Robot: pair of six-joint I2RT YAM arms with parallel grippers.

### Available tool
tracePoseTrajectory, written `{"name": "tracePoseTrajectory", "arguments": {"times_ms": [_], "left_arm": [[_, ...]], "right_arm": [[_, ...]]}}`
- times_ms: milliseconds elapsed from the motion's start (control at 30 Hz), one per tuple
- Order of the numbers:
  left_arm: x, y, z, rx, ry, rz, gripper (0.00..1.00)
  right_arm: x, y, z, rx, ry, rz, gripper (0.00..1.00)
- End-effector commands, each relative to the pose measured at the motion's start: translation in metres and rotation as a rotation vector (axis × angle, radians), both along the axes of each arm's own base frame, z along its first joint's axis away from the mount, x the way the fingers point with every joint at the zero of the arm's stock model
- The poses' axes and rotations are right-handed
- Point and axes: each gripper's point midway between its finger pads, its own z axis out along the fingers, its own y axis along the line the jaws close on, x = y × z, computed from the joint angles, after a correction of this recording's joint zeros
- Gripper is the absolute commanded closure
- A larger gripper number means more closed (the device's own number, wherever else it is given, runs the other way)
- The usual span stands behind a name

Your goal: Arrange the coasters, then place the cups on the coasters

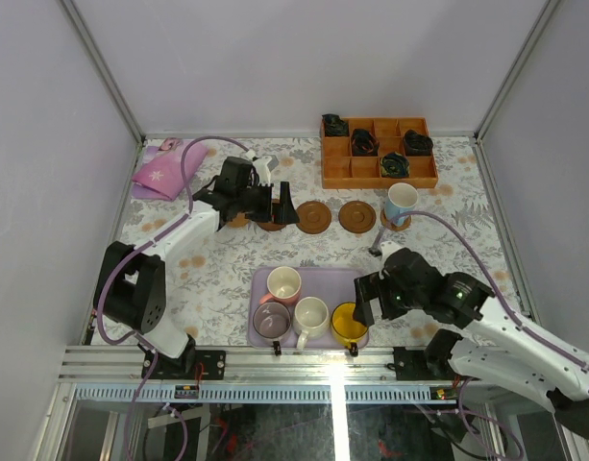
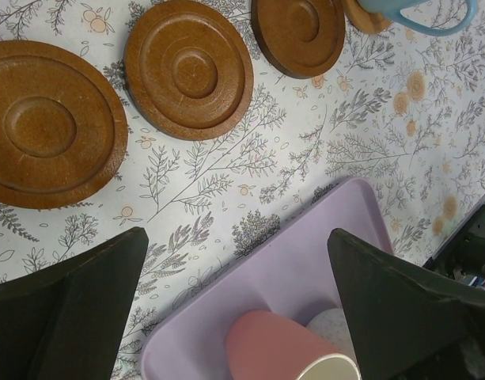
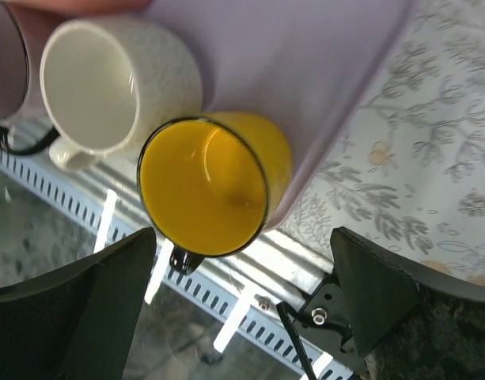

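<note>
Left claw [image 2: 236,237] spread, empty, beside coasters [image 2: 188,70]; bare bench [image 2: 250,170] strip between coasters and tray [image 2: 305,261] edge; right claw [image 3: 244,234] spread, empty, over yellow cup [image 3: 202,186] at tray's near rim.

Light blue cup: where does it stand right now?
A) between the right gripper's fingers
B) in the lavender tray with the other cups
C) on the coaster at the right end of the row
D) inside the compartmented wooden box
C: the light blue cup stands on the rightmost coaster, near the wooden box but outside it.
</note>
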Motion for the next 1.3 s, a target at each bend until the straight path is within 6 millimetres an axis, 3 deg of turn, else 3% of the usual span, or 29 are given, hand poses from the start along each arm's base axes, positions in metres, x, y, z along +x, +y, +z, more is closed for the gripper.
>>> {"name": "tracePoseTrajectory", "arguments": {"times_ms": [0, 300, 633, 1000, 1267], "left_arm": [[0.003, -0.004, 0.013, -0.040, -0.046, 0.000, 0.03], [0.002, -0.007, 0.005, -0.039, -0.025, 0.000, 0.02], [0.000, -0.005, -0.002, -0.018, -0.014, 0.001, 0.02], [0.000, -0.004, -0.006, -0.007, -0.006, 0.000, 0.02], [-0.001, -0.003, -0.008, 0.001, -0.003, -0.002, 0.02]], "right_arm": [[-0.026, 0.014, -0.006, -0.014, 0.070, 0.145, 0.01], [-0.053, 0.027, -0.019, -0.004, 0.172, 0.282, 0.01], [-0.065, 0.035, -0.045, -0.111, 0.231, 0.328, 0.01], [-0.049, 0.028, -0.067, -0.230, 0.187, 0.213, 0.00], [-0.032, 0.027, -0.071, -0.252, 0.135, 0.113, 0.00]]}}
